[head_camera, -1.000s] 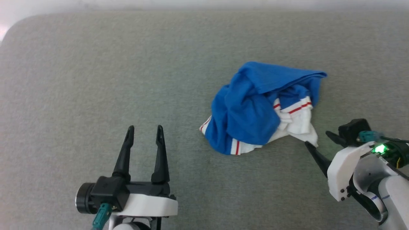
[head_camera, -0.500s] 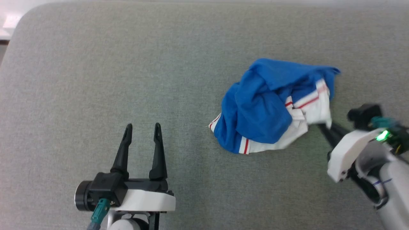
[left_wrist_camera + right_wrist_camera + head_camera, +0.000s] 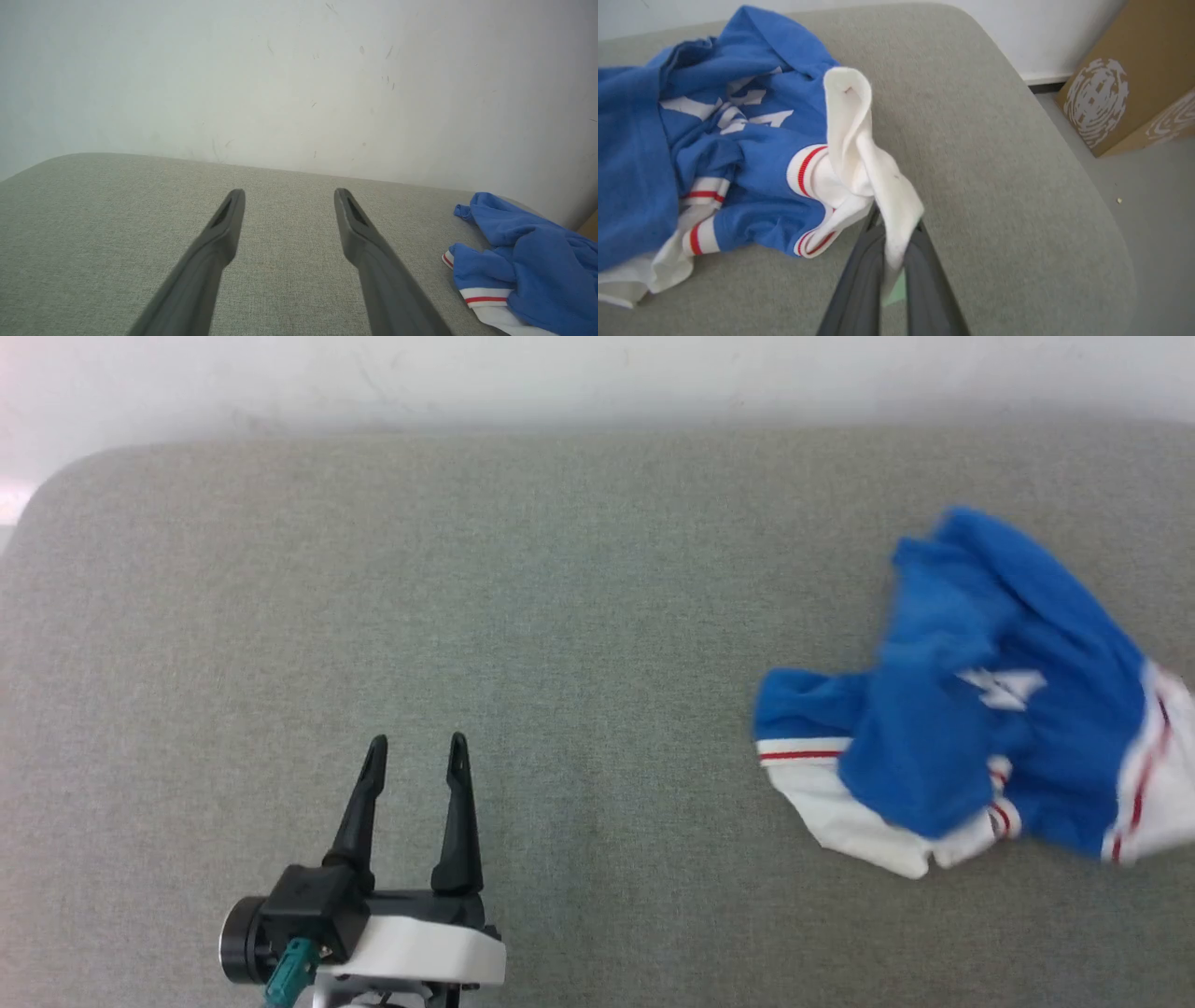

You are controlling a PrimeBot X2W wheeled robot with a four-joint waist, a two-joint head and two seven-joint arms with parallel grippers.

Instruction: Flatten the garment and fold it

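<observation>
Garment (image 3: pixel 971 728) tugged open since a second ago, lettering (image 3: pixel 1004 686) now up.
Our right gripper (image 3: pixel 894 233) pinches its white sleeve (image 3: pixel 859 154) tight; our left gripper (image 3: pixel 416 747) hovers spread, well apart.

Grey-green woven-fabric worktop (image 3: pixel 373 569), rounded corners; scuffed white wall (image 3: pixel 280 70) at 12; brown printed cardboard box (image 3: pixel 1125 93) at 2 on grey floor (image 3: pixel 1157 210).

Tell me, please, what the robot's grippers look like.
The left gripper has two long, tapered black fingers with slotted tips, a black base, a white housing, a round black cap and a teal plug. The right gripper has matching dark fingers.
</observation>
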